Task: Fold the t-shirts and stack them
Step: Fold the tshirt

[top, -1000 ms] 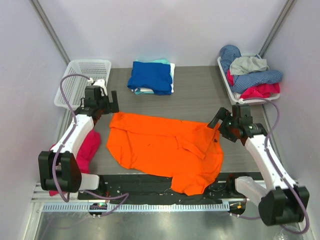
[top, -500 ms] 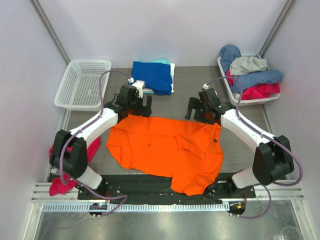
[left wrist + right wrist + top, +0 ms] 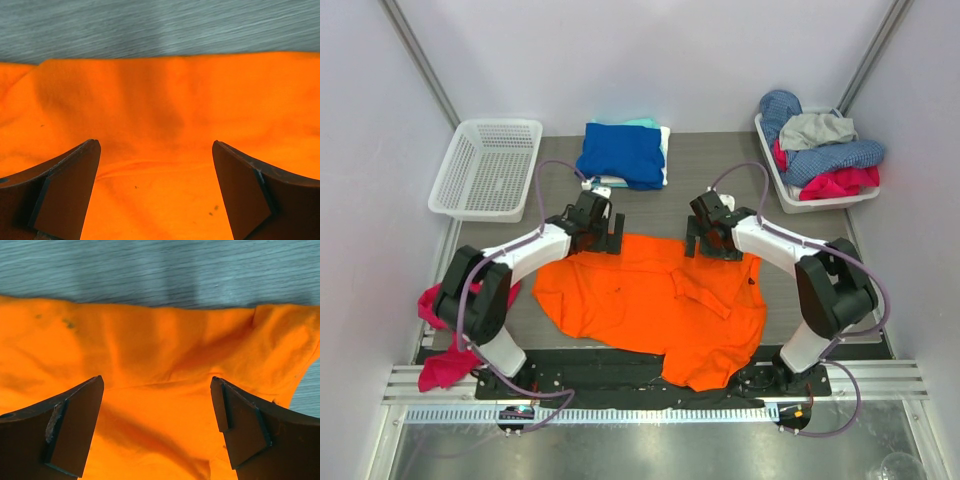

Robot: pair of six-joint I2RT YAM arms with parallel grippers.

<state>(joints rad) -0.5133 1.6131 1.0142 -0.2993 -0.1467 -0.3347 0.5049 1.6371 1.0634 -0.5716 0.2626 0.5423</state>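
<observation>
The orange shirt lies spread across the near middle of the table. It is rumpled rather than flat, with a loose flap doubled over on its right half. Its near hem spills onto the black strip at the table's front edge. A few small dark specks show on the cloth in both wrist views.

Both arms reach to the shirt's far edge. The left gripper is over the far-left part of that edge, jaws spread wide, nothing between them but orange cloth below. The right gripper is at the far-right part, just as wide open, with the shirt's edge and a sleeve corner lying ahead of its fingers. Whether either one touches the cloth, I can't tell.

Behind them, at the back of the table, sits a tidy folded stack. The blue shirt is on top, with pale teal and white layers peeking out at its right side. It is well apart from the orange one.

Back left, a white basket. Back right, a white tray heaped with jumbled clothes in blue, grey and pink. By the left arm's base, a pink cloth hangs off the table's side.
</observation>
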